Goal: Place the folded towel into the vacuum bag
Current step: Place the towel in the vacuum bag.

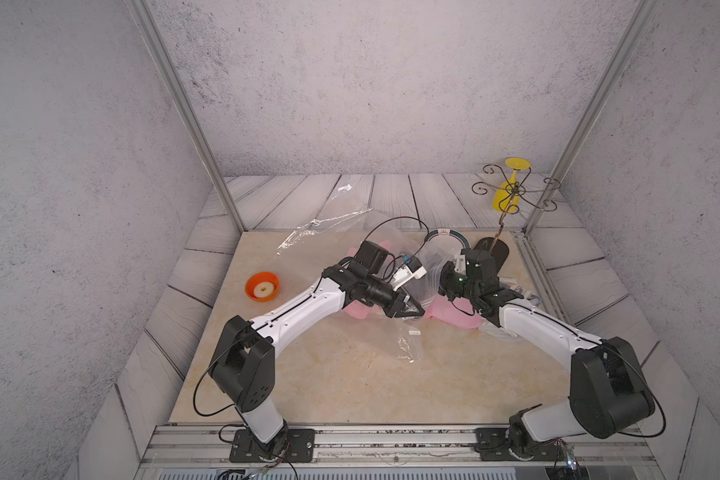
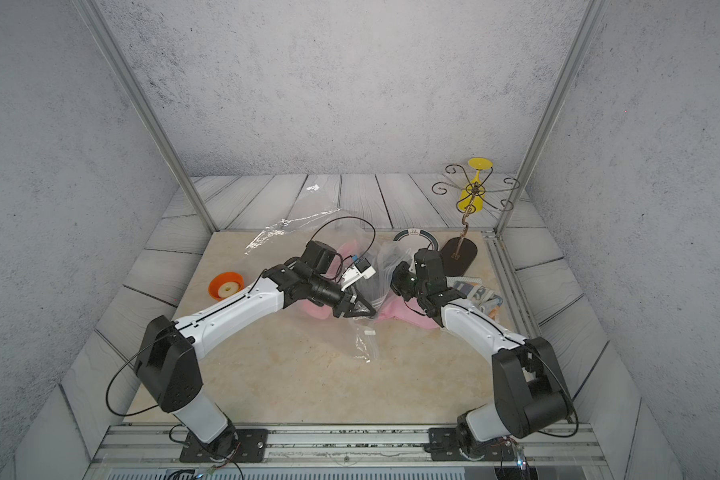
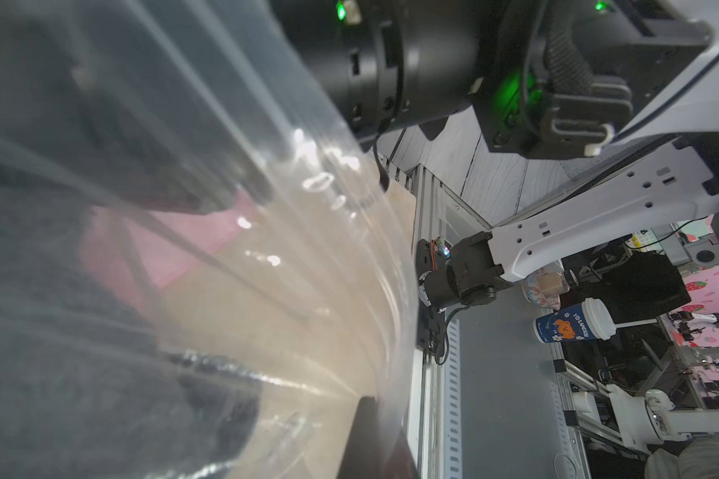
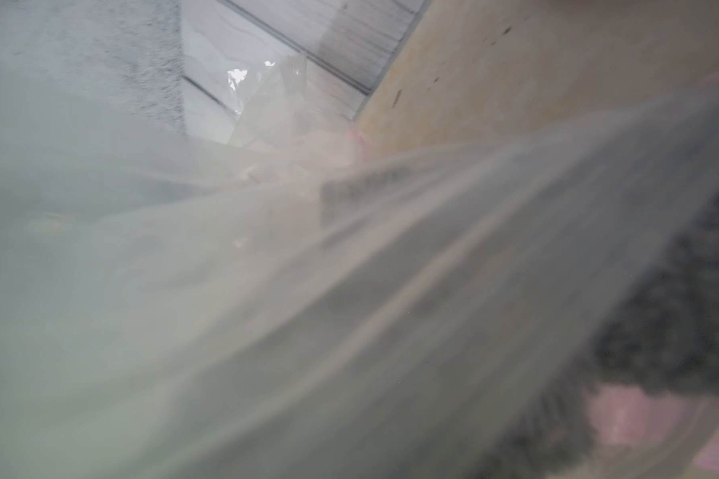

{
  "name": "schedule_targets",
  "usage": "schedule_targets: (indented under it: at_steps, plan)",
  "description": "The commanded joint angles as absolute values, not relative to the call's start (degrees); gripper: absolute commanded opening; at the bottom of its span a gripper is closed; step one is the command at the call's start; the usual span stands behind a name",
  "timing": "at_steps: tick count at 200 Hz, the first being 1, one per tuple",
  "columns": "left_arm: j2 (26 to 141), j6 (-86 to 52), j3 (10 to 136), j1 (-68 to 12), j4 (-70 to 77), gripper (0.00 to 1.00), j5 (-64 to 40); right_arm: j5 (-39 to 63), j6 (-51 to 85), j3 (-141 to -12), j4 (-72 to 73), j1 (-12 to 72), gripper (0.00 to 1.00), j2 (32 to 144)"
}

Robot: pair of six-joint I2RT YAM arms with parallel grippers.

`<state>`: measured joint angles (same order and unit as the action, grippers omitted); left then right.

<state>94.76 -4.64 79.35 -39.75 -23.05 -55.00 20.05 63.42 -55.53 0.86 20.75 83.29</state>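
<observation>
Near the worktop's [image 1: 350, 374] middle, toward its back edge, the bag [image 1: 427, 266] is lying crumpled, and the towel [image 1: 454, 316] is showing grey through its film. The left gripper [image 1: 412, 311] is clamping shut, seemingly on the film; the right gripper [image 1: 447, 286] is sitting buried in plastic, so I cannot tell its state. A slipping left pinch could collapse the mouth; that right gripper pulling back could drag the towel out. Counting: one bag, one towel, two grippers, one lid [image 1: 251, 289], one glass [image 1: 504, 198].

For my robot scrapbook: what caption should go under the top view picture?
Two robot arms huddle over a grey towel and a crinkly clear vacuum bag on a beige table.
</observation>
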Motion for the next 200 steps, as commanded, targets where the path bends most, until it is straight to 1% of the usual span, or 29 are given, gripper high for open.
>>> schedule_targets:
  at_steps: [1,12,23,30,54,77,115,155,200]
  plan:
    - [91.74,-10.95,79.64,-37.19,-16.88,0.0,-49.1,17.36,49.09,-63.16,-17.37,20.43,0.56,83.61]
    - [93.38,-12.24,81.01,-36.17,-18.12,0.0,-42.03,19.05,46.59,-64.24,-20.73,20.35,0.62,84.13]
    - [95.69,-13.23,82.83,-35.61,-20.32,0.0,-36.16,19.53,45.4,-63.81,-22.23,20.32,0.65,83.39]
    - [97.26,-14.08,83.94,-35.32,-21.59,0.0,-34.53,19.6,45.1,-63.15,-22.61,20.35,0.67,82.46]
    - [100.69,-16.89,85.64,-35.07,-22.73,0.0,-35.95,18.94,44.41,-61.56,-25.0,20.04,0.68,78.88]
    - [100.42,-19.49,83.73,-35.07,-19.15,0.0,-37.68,17.76,44.65,-59.62,-26.54,19.29,0.67,75.7]
    - [100.14,-19.31,82.73,-35.07,-19.42,0.0,-37.8,16.86,47.88,-55.02,-27.84,15.56,0.67,73.79]
    - [99.21,-19.67,81.46,-35.09,-18.99,0.0,-38.92,19.03,52.83,-49.01,-19.2,9.68,0.62,75.05]
    - [98.44,-19.68,80.51,-35.14,-18.79,0.0,-40.51,18.02,48.33,-55.72,-16.9,8.88,0.55,82.23]
